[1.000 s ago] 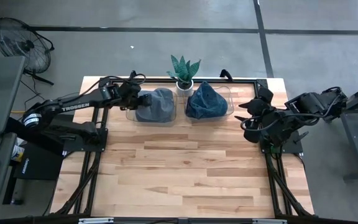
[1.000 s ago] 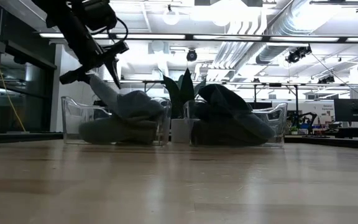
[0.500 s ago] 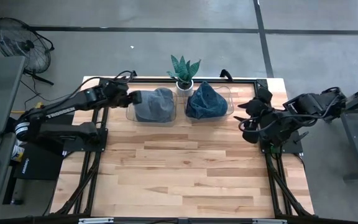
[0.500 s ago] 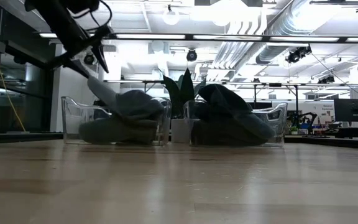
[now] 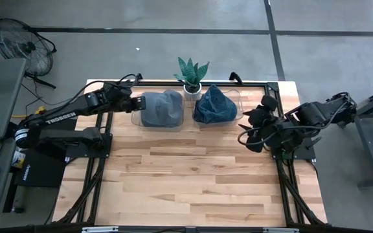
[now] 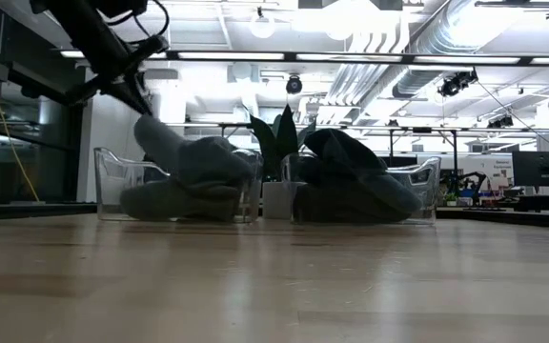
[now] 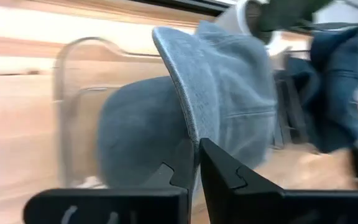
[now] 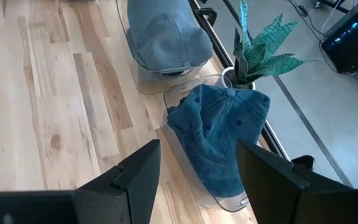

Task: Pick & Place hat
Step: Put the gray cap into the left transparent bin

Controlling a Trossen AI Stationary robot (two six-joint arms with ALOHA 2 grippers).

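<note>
A grey-blue cap (image 5: pixel 162 108) lies in the left clear bin (image 5: pixel 135 120) at the table's far side, its brim rising out of the bin toward the left. My left gripper (image 5: pixel 135 102) is shut on that brim and also shows in the low view (image 6: pixel 130 93). A dark blue cap (image 5: pixel 214 105) lies heaped in the right clear bin (image 5: pixel 239 110). My right gripper (image 5: pixel 248 131) hovers open and empty to the right of that bin, facing both caps (image 8: pixel 219 134). My left gripper pinches the cap's brim at its free edge (image 7: pixel 190 134) between its two fingers. The fingers come slanting down from the table's left side. The brim (image 6: pixel 155 133) stands up steeply out of the bin, while the crown (image 6: pixel 203 167) rests in the bin.
A potted plant (image 5: pixel 192 74) stands between the two bins at the far edge. A black frame rail (image 5: pixel 251 82) runs along the far and side edges. The wooden tabletop (image 5: pixel 193 175) stretches toward the near edge.
My left gripper has shut on the grey cap's brim and drawn up and toward the table's left edge; the brim now stands steeper while the crown stays in the bin. My right gripper has moved a little toward the table's left and near edges.
</note>
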